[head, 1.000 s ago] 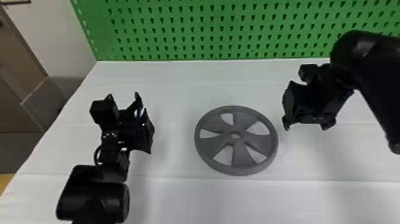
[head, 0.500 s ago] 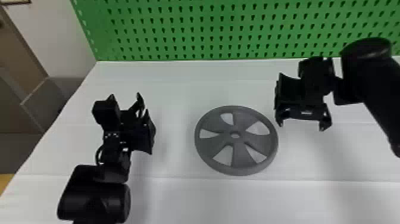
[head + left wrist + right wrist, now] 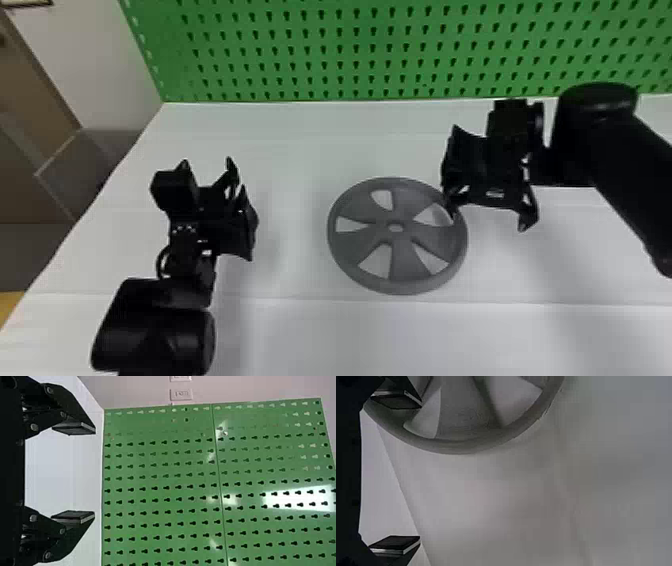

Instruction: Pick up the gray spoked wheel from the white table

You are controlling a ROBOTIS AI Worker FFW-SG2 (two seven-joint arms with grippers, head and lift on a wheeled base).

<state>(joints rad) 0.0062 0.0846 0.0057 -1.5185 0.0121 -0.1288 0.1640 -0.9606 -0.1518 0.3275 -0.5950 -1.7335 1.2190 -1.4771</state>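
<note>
The gray spoked wheel (image 3: 396, 257) lies flat on the white table (image 3: 400, 335), between the two arms. My right gripper (image 3: 487, 215) stands open above the wheel's right rim, one fingertip overlapping that edge in the head view. In the right wrist view my right gripper (image 3: 421, 473) is spread wide, with part of the wheel (image 3: 462, 441) beyond one finger and nothing held. To the wheel's left, my left gripper (image 3: 242, 172) is parked over the table. Its fingers are open in the left wrist view, where my left gripper (image 3: 95, 473) has nothing between them.
A green pegboard (image 3: 380, 50) stands along the table's back edge. At the far left are a gray box-like panel (image 3: 75, 165) and a brown door (image 3: 30, 80). The right forearm (image 3: 625, 170) spans the table's right side.
My right gripper has turned and moved left, from beside the wheel to over its right rim. The left arm and the wheel have stayed put.
</note>
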